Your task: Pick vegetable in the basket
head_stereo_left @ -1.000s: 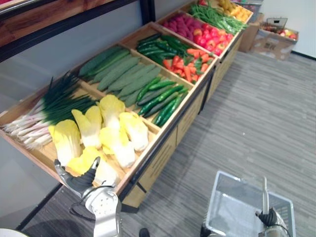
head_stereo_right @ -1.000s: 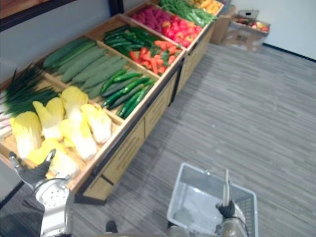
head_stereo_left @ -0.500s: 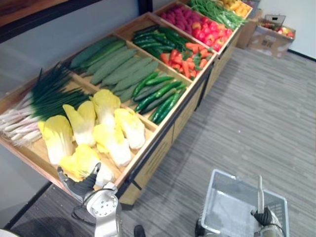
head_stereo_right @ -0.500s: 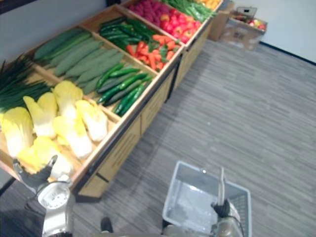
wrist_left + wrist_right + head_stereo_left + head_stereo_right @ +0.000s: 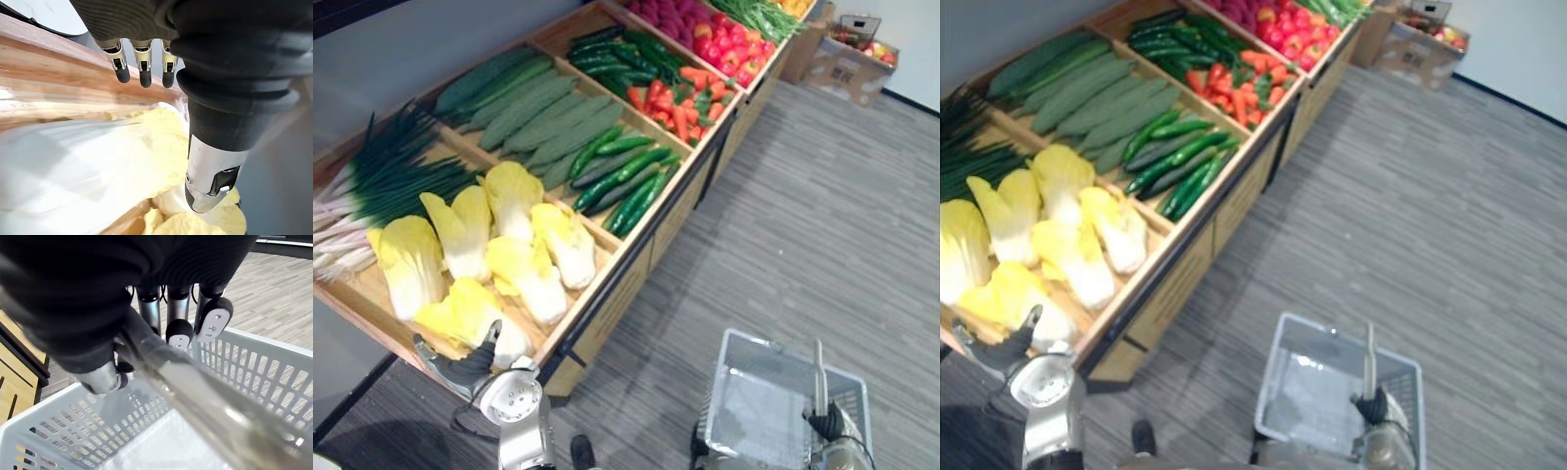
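Wooden stand (image 5: 622, 308), grey floor (image 5: 822, 215). Left hand (image 5: 460, 369) nearer, fingers (image 5: 145, 73) straight, thumb apart; cabbage (image 5: 460, 313) lay just beyond fingertips, long axis across them. Right hand (image 5: 827, 423) curled round basket (image 5: 773, 347) handle (image 5: 819, 377).

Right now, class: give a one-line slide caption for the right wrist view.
The right hand curls round the clear handle of a white slotted basket, striped floor beyond.

- Long wooden compartmented display stand (image 5: 619, 299), running from 8 to 1 o'clock.
- Yellow-white leafy cabbages (image 5: 524, 274) at 8 o'clock; long dull-green gourds (image 5: 543, 113) at 11.
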You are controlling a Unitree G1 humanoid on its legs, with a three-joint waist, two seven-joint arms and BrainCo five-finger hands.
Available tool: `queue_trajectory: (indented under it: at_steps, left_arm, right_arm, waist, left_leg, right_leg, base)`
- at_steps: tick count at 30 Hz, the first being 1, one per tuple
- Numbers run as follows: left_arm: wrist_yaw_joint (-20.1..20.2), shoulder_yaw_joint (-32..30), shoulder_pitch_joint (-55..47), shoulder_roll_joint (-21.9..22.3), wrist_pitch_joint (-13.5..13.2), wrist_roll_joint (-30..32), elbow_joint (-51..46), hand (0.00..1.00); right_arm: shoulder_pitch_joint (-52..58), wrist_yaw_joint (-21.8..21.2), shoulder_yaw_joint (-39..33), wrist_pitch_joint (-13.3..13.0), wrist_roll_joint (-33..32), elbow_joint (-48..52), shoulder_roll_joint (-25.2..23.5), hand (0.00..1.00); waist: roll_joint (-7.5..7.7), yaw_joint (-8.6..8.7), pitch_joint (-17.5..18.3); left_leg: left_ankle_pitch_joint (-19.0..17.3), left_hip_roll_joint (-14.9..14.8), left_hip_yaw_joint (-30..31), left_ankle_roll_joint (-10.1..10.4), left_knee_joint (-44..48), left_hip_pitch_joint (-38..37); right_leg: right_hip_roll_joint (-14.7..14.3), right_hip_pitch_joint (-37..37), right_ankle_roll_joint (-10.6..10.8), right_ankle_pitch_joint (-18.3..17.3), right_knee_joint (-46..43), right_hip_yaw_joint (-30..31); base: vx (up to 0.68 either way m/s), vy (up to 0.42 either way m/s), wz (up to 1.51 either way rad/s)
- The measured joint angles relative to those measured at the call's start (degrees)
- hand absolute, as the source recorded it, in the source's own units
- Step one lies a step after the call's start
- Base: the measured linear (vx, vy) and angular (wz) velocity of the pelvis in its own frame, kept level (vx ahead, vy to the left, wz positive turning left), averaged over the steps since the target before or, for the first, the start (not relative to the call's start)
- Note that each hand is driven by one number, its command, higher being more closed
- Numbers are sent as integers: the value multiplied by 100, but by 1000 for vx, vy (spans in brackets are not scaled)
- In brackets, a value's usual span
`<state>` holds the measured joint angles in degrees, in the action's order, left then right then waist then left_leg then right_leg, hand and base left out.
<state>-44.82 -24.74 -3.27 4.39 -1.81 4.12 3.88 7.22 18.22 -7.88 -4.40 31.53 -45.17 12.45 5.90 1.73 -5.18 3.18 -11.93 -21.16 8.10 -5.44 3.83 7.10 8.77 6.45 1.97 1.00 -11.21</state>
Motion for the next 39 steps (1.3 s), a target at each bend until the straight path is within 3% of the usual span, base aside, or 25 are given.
queue_trajectory:
  at_steps: [19,25,32,33,39]
  left_arm:
    - [-7,-273,589,-83,7,-400,549,0]
    - [-307,-504,862,-228,-32,-398,729,0]
    - [-652,-681,1243,-473,-107,-397,1073,0]
    - [-662,-707,1274,-485,-127,-396,1110,100]
    - [-678,-701,1364,-723,-317,-401,1568,100]
  right_arm:
    - [-179,-10,174,-111,0,211,4,100]
    - [-325,-114,391,-140,-1,291,155,100]
    - [-337,-118,471,-214,-5,404,311,100]
    - [-347,-118,501,-214,-5,404,327,100]
    - [-380,-114,620,-273,-6,428,357,100]
  waist:
    - [127,5,-354]
    - [111,132,-425]
    - [85,156,-477]
    - [86,156,-478]
    - [83,177,-479]
  left_leg:
    - [-41,2,-83,11,1,146]
    - [-55,-19,-231,20,1,218]
    - [-58,-112,-376,28,2,286]
    - [-58,-114,-394,28,2,286]
    - [-49,-114,-480,39,2,276]
  right_leg:
    - [-18,254,-2,0,-14,134]
    - [-58,446,-21,18,-28,294]
    - [-172,632,-74,59,-27,454]
    - [-176,644,-78,62,-27,469]
    - [-188,690,-103,116,-19,545]
  base:
    - [13,-10,-3]
    - [12,-22,-14]
    - [8,-40,-13]
    - [0,-30,-13]
    - [-6,-11,-6]
